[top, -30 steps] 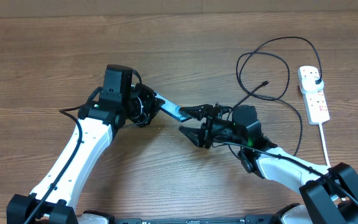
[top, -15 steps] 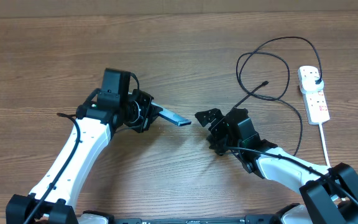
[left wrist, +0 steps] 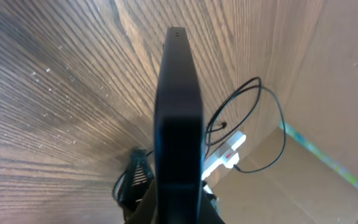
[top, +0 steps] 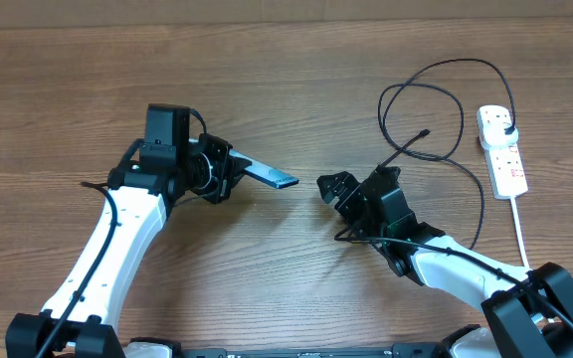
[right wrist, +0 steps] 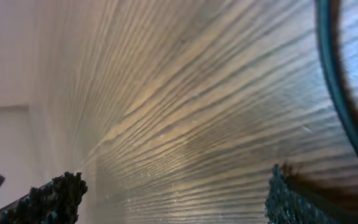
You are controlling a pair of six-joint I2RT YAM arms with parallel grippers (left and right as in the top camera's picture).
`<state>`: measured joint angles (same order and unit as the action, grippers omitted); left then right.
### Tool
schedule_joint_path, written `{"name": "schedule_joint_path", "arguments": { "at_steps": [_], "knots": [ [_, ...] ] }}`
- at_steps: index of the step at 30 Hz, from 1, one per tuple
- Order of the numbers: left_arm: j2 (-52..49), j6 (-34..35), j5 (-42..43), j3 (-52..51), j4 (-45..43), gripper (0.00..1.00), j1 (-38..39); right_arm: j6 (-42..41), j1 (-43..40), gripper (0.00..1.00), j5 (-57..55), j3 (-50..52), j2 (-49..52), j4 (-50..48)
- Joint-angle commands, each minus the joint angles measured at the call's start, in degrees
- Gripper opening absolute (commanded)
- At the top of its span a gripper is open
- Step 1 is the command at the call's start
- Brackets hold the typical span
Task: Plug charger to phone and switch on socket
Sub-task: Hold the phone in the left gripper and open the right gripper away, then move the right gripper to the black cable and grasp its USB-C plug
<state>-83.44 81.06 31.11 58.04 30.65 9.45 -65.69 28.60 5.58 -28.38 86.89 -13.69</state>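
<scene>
1. The socket (top: pixel 506 167) is the fixed mark: a white strip on the table (top: pixel 296 60). The white plug (top: pixel 506 126) appears to sit in its outlet at the end away from the robot. I cannot tell whether any switch is on.
2. From that plug the charger (top: pixel 476 61) runs off from the socket in wide loops. Its small connector (top: pixel 425 132) lies loose on the wood, between the socket and the right gripper (top: pixel 333 189).
3. The right gripper is farther from the socket than the connector is. Its fingertips (right wrist: pixel 55 193) are spread wide over bare wood and hold nothing.
4. The phone (top: pixel 272 177) is farthest from the socket, held off the table by the left gripper (top: pixel 231 167), which is clamped on one short end. Its long axis points roughly toward the socket, and its free end faces the right gripper across a gap.
5. The connector lies on the socket side of the right claw, so the right arm is plainly nearer. I judge it must reach away from the phone toward the socket, take the connector, then bring it back along the phone's long axis.
</scene>
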Motion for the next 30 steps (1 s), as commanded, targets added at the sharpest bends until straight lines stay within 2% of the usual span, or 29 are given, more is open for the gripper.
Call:
{"name": "schedule_joint_path", "arguments": {
  "at_steps": [1,8,11,13,17,20,23,26,30],
  "knots": [
    [0.1,-0.1,2.5,0.0,-0.2,0.04,1.6,5.2,0.2,0.96,1.9,-0.2,-0.1,-0.6],
    [0.1,-5.4,2.8,0.0,-0.7,0.04,0.9,15.4,-0.1,0.94,4.4,-2.1,-1.7,-0.7],
    [0.1,-9.2,3.0,0.0,-2.2,0.04,-0.8,18.7,-1.6,0.93,4.7,-4.8,-3.6,3.1],
    [0.1,-11.6,3.3,0.0,-2.6,0.04,-2.2,20.0,-3.2,0.94,4.7,-8.0,-4.7,8.3],
    [0.1,-12.3,3.8,0.0,-2.4,0.04,-4.0,24.4,-6.8,0.93,3.2,-17.8,-5.2,23.3],
    [0.1,-12.0,2.8,0.0,-2.6,0.04,-4.2,26.1,-8.9,0.92,-4.0,-25.8,-5.2,35.3],
    [0.1,-11.8,2.8,0.0,-2.6,0.05,-4.2,28.3,-10.8,0.85,-13.6,-33.5,-4.5,45.1],
    [0.1,-11.8,2.3,0.0,-2.6,0.05,-4.2,28.3,-12.8,0.78,-19.3,-39.1,-2.4,51.3],
    [0.1,-11.6,1.9,0.0,-2.6,0.05,-4.2,28.3,-16.3,0.75,-19.6,-45.0,2.5,56.3]
  ]
}}
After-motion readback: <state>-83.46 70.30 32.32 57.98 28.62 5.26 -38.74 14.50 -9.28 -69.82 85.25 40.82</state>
